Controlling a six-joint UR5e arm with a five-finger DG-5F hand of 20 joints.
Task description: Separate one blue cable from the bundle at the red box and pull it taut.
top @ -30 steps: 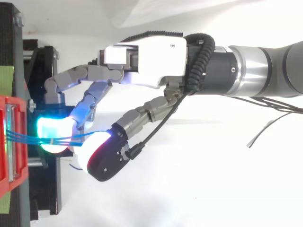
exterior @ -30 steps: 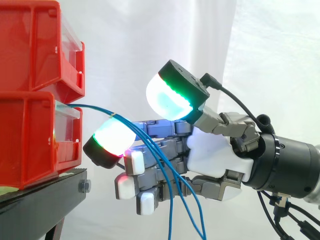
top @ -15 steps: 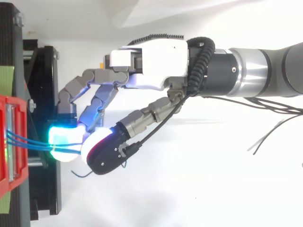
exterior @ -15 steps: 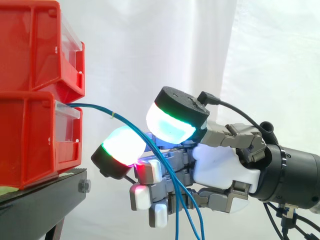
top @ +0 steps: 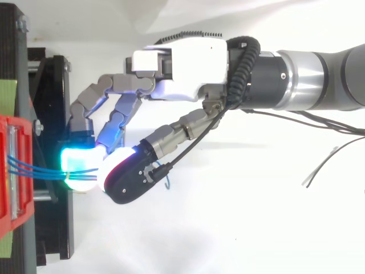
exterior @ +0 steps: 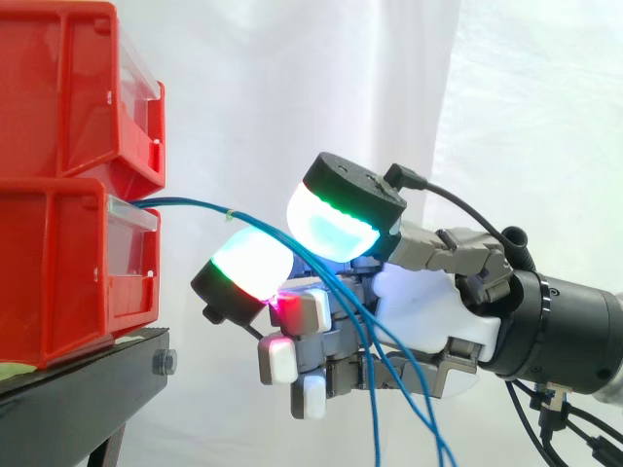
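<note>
Several thin blue cables (exterior: 195, 206) run out of the lower red bin (exterior: 58, 272) as one bundle, held by a small pale tie (exterior: 229, 214). They pass between two large glowing pads of my hand (exterior: 428, 311) and then hang down in loose strands in front of the palm. In the top view the bundle (top: 40, 168) spans the short gap from the red bin (top: 11, 182) to the pads, where the cyan fingertip (top: 80, 171) and the thumb pad (top: 122, 174) meet around it. The hand (top: 182, 68) is curled, pinching the cables just right of the bin.
A second red bin (exterior: 68, 88) sits stacked on the lower one, both on a black stand (exterior: 88, 389) at the left. A white curtain hangs behind. Room lies to the right of the bins, where the arm comes in.
The thumb pad and the fingertip pad have come together around the blue cables. The hand has shifted a little to the right, away from the bin.
</note>
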